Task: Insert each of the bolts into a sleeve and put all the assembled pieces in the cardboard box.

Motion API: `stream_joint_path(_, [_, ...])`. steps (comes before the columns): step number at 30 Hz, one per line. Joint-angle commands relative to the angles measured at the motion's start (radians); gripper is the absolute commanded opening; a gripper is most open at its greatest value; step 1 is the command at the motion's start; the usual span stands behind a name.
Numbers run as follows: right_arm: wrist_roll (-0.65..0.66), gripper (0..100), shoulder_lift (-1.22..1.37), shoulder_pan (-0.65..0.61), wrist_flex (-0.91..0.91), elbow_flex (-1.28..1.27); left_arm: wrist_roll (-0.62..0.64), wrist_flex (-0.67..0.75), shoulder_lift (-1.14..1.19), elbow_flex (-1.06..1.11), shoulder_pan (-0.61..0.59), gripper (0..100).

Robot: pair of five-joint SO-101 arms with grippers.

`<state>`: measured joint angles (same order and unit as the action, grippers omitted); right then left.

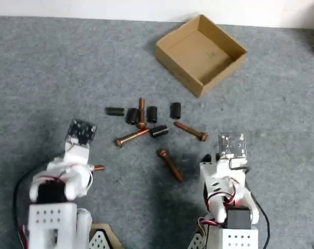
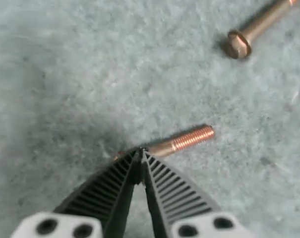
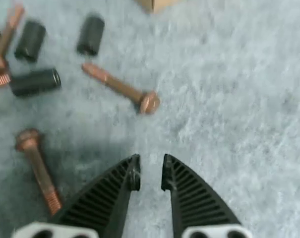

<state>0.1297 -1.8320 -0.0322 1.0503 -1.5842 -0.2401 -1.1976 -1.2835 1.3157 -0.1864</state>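
Note:
My left gripper is shut and holds nothing, and a copper bolt lies just past the fingertips on the grey carpet; in the high view this bolt pokes out beside the left arm. My right gripper hovers over bare carpet, its fingers slightly open and holding nothing. A loose bolt lies just ahead of it and another lies off to one side. Several black sleeves and other bolts are scattered mid-table. The cardboard box stands at the back right.
Another bolt's head lies on the carpet beyond the left gripper. A sleeve lies on its side near the right gripper, with two more farther off. The box interior holds nothing. A pale wall edge runs along the back.

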Motion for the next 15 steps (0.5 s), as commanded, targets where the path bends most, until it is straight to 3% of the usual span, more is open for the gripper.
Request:
stream_joint_path(1, [-0.009,8.4,-0.007,-0.065,-0.018,0.091,0.058,0.006,0.173,-0.208,-0.015,1])
stream_joint_path(8, [-0.068,8.4,0.108,-0.143,-0.036,0.148,0.272,-0.063,0.395,-0.400,-0.016,1])
stream_joint_path(11, [-0.066,8.4,0.148,-0.166,-0.104,0.145,0.399,-0.057,0.404,-0.414,-0.015,1])
stream_joint_path(15, [-0.060,8.4,0.163,-0.170,-0.131,0.116,0.480,-0.057,0.377,-0.410,-0.018,1])
